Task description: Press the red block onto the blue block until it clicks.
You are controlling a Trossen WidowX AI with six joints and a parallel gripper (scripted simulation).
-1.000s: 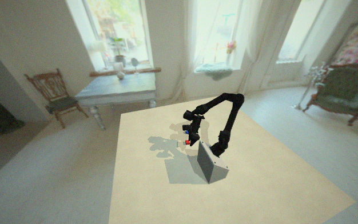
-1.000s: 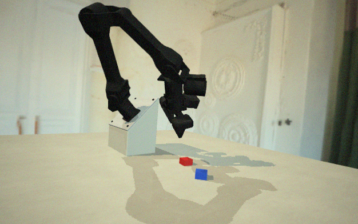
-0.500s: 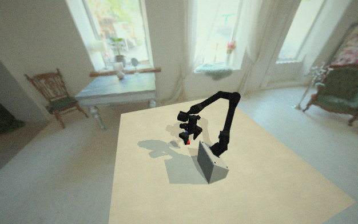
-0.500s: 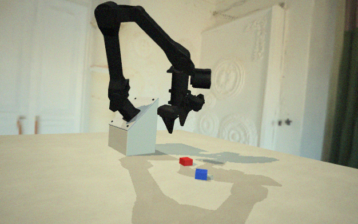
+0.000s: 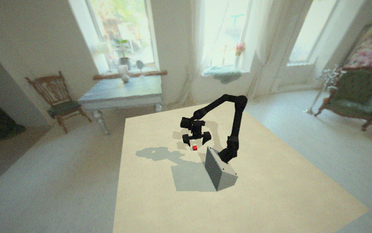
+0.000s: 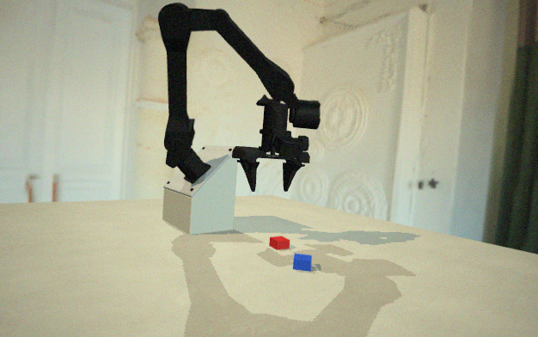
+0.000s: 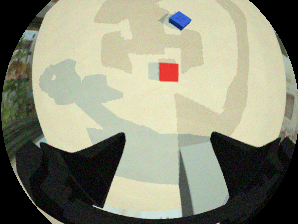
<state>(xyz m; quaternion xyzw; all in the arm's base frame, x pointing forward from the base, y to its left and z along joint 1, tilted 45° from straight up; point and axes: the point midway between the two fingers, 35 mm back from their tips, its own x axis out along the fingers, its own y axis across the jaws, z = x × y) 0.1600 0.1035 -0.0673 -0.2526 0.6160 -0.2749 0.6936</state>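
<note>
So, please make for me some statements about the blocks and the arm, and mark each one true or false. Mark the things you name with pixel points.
1. The small red block (image 5: 195, 148) (image 6: 279, 242) (image 7: 168, 72) and the small blue block (image 6: 302, 262) (image 7: 180, 20) stand apart. True.
2. The black fingers (image 5: 196, 144) (image 6: 270, 190) are closed on the red block. False: they are open, with nothing between them.
3. The red block is already pressed onto the blue block. False: both rest separately on the pale tabletop (image 5: 267, 193) (image 6: 86, 275) (image 7: 140, 105).
4. In the exterior view, the fingers are above both blocks. True.
5. The black arm (image 5: 236, 119) (image 6: 177, 77) is mounted on a round red base. False: its base (image 5: 227, 180) (image 6: 212, 206) is grey, with a sloping top.
</note>
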